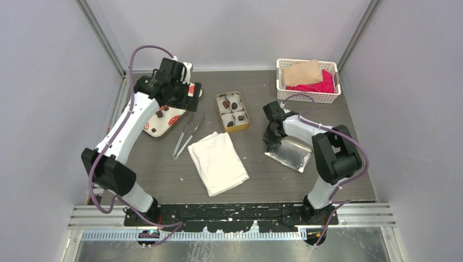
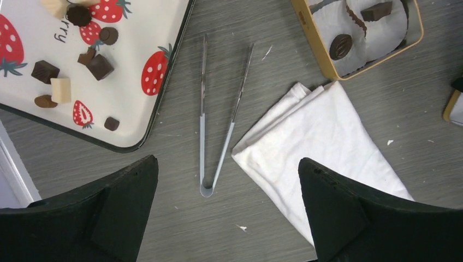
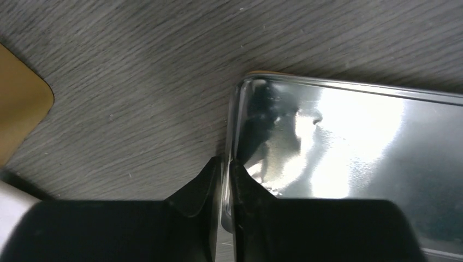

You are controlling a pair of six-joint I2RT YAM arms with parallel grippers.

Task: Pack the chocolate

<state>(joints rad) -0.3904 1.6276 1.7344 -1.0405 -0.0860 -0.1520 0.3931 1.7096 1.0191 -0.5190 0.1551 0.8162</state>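
**A:** Where was the chocolate (image 2: 100, 66)?

**B:** Most pieces lay loose on the strawberry tray (image 2: 123, 101), up and to the left of the left gripper (image 2: 226, 172) in its wrist view. A few sat in the paper cups (image 2: 377, 41) of the gold tin (image 2: 313, 42), up and to the right.

**A:** And between the two?

**B:** The tongs (image 2: 201, 142) — flat on the table (image 2: 180, 229), just beside the white cloth (image 2: 322, 142). The hinge end was nearest the gripper and the tips pointed away, toward the gap between tray and tin. The left jaws stood spread wide and empty, straddling that long axis from above. I'd judge a straight descent would close across both legs.

**A:** The right arm?

**B:** Well apart, on the far side of the tin. The right gripper (image 3: 226, 169) was pinching the rim of the silver lid (image 3: 355, 136) — the left arm was plainly nearer to tongs and tray.
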